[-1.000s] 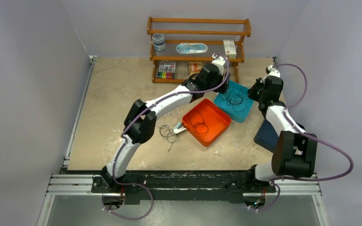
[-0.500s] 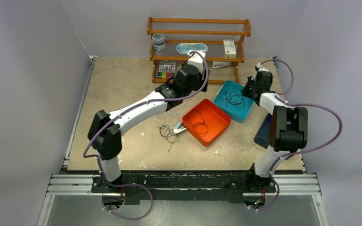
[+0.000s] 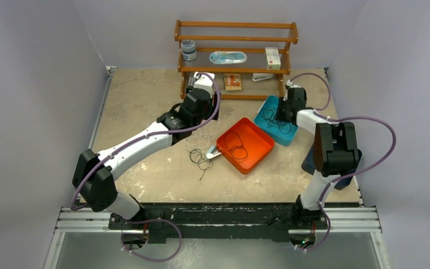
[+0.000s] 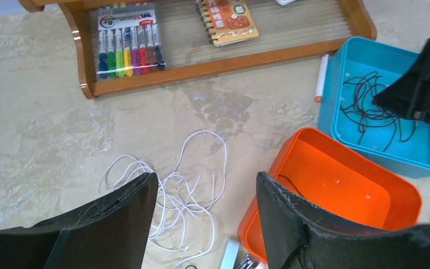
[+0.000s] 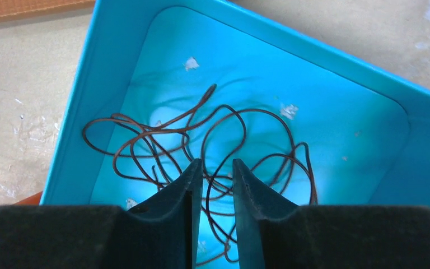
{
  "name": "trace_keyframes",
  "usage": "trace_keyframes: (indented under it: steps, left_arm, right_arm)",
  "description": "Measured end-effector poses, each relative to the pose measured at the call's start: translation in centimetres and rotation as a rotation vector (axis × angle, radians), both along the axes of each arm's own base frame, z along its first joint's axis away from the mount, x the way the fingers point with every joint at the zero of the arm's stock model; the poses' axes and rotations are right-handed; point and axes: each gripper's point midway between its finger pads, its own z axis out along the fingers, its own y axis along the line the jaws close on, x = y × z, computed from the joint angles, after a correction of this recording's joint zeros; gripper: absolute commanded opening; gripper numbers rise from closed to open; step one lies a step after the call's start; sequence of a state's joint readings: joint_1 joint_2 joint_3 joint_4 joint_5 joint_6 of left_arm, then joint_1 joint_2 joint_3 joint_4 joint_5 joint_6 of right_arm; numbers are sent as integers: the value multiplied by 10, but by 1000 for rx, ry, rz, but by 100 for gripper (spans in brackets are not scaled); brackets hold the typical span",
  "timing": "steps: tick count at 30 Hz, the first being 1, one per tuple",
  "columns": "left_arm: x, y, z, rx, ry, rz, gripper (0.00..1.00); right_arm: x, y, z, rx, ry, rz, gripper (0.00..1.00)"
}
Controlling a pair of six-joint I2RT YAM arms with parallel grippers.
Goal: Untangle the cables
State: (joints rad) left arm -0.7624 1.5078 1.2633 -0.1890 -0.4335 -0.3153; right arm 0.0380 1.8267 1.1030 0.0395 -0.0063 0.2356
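A white cable [image 4: 224, 168] lies in loose loops on the table; my left gripper [image 4: 205, 176] hovers above it, open and empty. A thin black cable [image 3: 200, 159] is bunched on the table just in front of the white one. Another black cable [image 3: 236, 145] is in the orange bin [image 3: 260, 134]. A dark cable [image 5: 208, 93] lies coiled on the floor of the blue bin [image 5: 106, 106]. My right gripper [image 5: 216, 162] hangs over that coil with its fingers a narrow gap apart, and nothing is pinched between them.
A wooden shelf [image 3: 235, 39] at the back holds a marker set [image 4: 127, 42], a small notebook [image 4: 228, 19] and boxes. A white pen [image 4: 320, 78] lies beside the blue bin. A small white-handled tool [image 3: 213, 152] rests against the orange bin. A dark flat pad [image 3: 313, 159] lies at the right edge.
The left arm swung left, from over the blue bin to above the white cable. The right gripper moved left over the blue bin and its fingers parted slightly.
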Motion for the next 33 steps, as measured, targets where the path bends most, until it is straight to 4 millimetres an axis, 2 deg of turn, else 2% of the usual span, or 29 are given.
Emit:
trace_keyframes:
  steps: [4, 8, 13, 15, 19, 24, 27, 33]
  left_arm:
    - [-2, 7, -10, 25, 19, 13, 64]
    - [-2, 10, -14, 34, 26, 23, 65]
    - [1, 19, -19, 39, 36, 51, 66]
    - [2, 23, -21, 39, 40, 65, 66]
    - [-1, 39, -28, 47, 62, 103, 67]
    - [-7, 55, -36, 41, 90, 146, 68]
    - [-10, 62, -49, 39, 121, 170, 69]
    - [-6, 57, -72, 8, 161, 204, 70]
  right_arm:
    - [-12, -8, 16, -31, -16, -27, 40]
    - [-15, -13, 64, -46, -115, -52, 59]
    - [-21, -18, 130, -55, -272, -73, 65]
    - [-27, -19, 147, -53, -317, -75, 65]
    - [-39, -10, 168, -22, -399, -31, 65]
    - [-46, 18, 188, 73, -496, 106, 64]
    - [-44, 35, 190, 127, -516, 170, 63]
    - [-53, 56, 161, 207, -459, 208, 62]
